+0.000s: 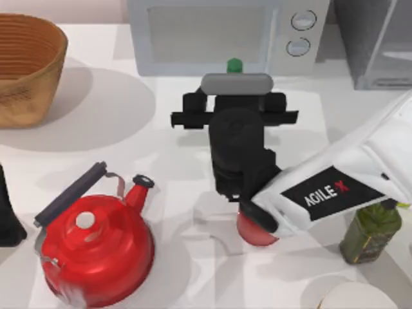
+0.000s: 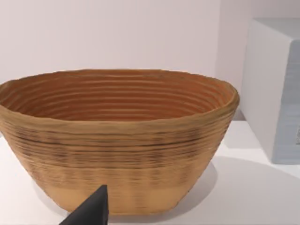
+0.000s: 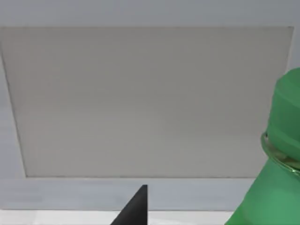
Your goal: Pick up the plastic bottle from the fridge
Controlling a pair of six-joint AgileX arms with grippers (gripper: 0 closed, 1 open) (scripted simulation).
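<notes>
Right gripper: reaches over the counter toward the microwave; whether it is clenched or released, I cannot tell.
Plastic bottle: green cap just in front of the microwave door, beside the gripper.
Fridge: back right corner.
Left gripper: parked facing the basket.
Kettle: red, front left.
</notes>
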